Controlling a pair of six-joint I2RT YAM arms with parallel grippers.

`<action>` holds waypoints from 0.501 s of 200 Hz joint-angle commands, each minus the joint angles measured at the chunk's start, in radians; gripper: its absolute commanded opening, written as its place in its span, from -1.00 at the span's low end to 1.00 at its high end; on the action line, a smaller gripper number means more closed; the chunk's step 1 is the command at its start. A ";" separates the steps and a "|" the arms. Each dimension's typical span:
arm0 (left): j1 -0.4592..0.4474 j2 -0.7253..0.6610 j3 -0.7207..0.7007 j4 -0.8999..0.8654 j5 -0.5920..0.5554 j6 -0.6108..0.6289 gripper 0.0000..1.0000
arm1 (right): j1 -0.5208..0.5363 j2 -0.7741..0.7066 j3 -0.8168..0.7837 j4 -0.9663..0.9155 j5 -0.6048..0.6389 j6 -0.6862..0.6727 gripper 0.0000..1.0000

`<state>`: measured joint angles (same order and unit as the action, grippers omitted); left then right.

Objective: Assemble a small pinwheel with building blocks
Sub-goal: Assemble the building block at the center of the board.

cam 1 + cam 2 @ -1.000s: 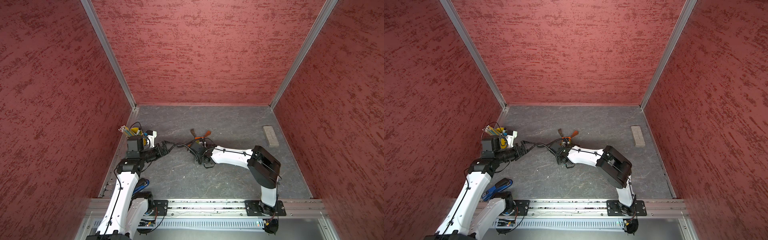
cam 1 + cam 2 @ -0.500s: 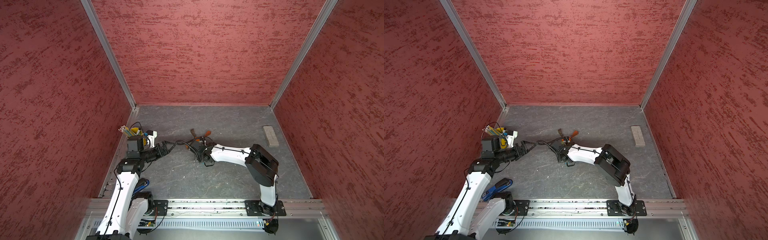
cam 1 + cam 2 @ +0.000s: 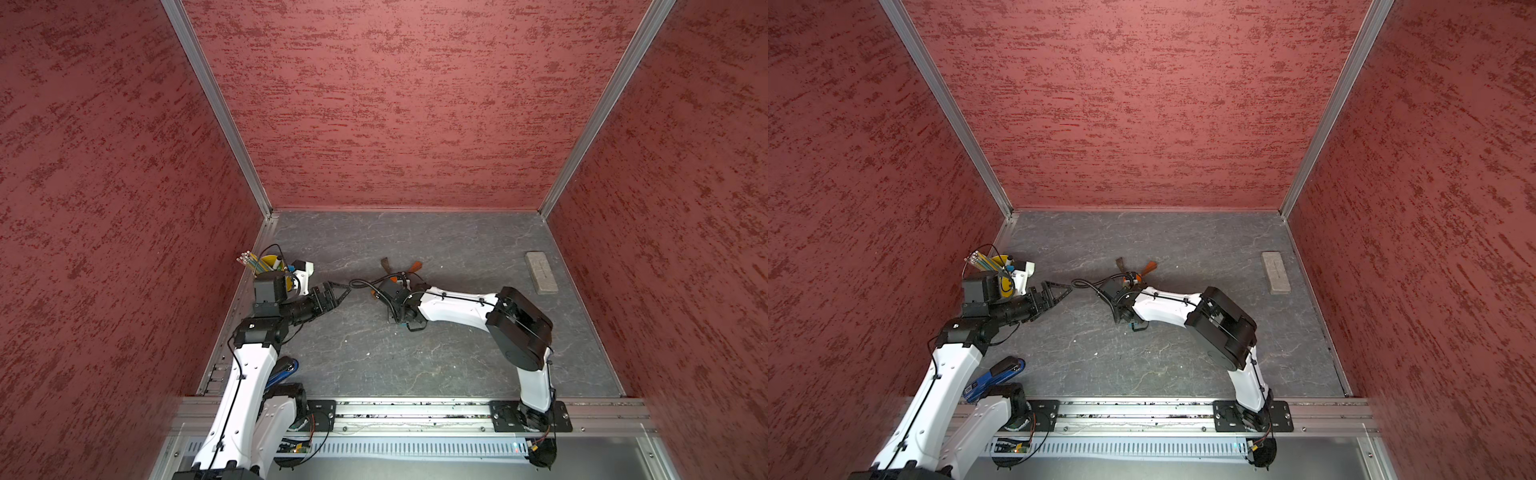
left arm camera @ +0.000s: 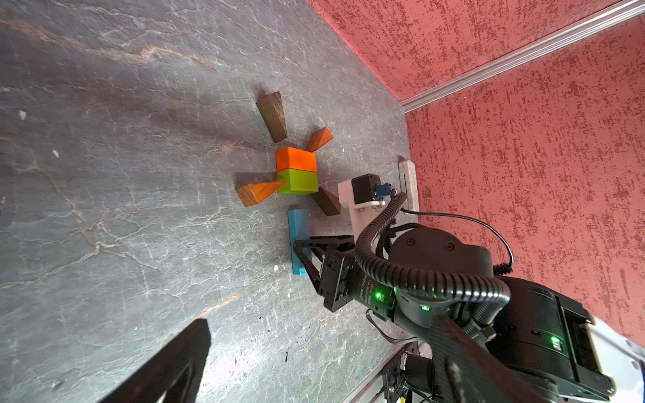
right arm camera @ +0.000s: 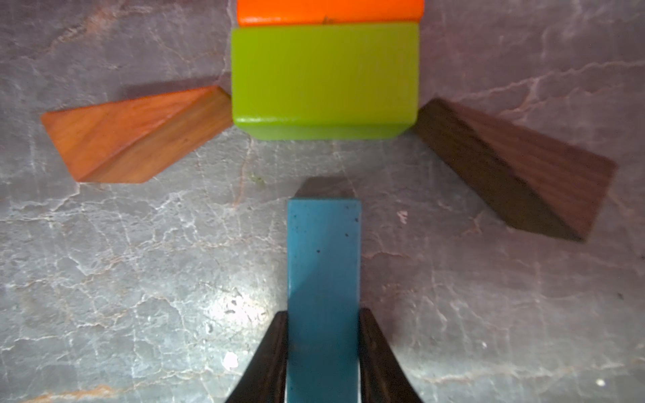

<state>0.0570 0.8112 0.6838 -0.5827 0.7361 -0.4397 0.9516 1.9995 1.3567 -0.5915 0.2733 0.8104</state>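
Note:
In the left wrist view the pinwheel lies on the grey floor. An orange block [image 4: 296, 159] and a green block [image 4: 298, 181] form the hub. Wedges fan from its corners: dark brown [image 4: 273, 116], orange [image 4: 319, 139], orange-brown [image 4: 258, 193] and dark brown [image 4: 326, 201]. My right gripper [image 5: 323, 314] is shut on the blue bar [image 5: 323, 251]. The bar points at the green block [image 5: 324, 73], and its end stops a short gap away. My left gripper [image 3: 336, 291] stands open and empty to the left of the hub, apart from it.
A grey slab [image 3: 541, 272] lies by the right wall. A yellow pencil cup [image 3: 270, 264] stands in the far left corner behind my left arm. A blue tool [image 3: 994, 376] rests near the left arm's base. Red walls close three sides.
My right arm has edged slightly to the left with the blue bar in its grip. The left arm has not moved.

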 commanded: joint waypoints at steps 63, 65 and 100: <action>0.008 -0.014 -0.009 0.015 0.019 0.012 0.99 | -0.010 0.033 0.040 0.005 0.032 -0.005 -0.62; 0.008 -0.014 -0.009 0.015 0.018 0.013 0.99 | -0.010 0.032 0.040 0.005 0.032 -0.005 -0.62; 0.007 -0.014 -0.009 0.017 0.020 0.015 0.99 | -0.012 0.030 0.035 0.010 0.042 -0.002 -0.59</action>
<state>0.0570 0.8101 0.6838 -0.5827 0.7376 -0.4397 0.9508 2.0087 1.3701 -0.5903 0.2752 0.8028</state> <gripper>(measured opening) 0.996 0.314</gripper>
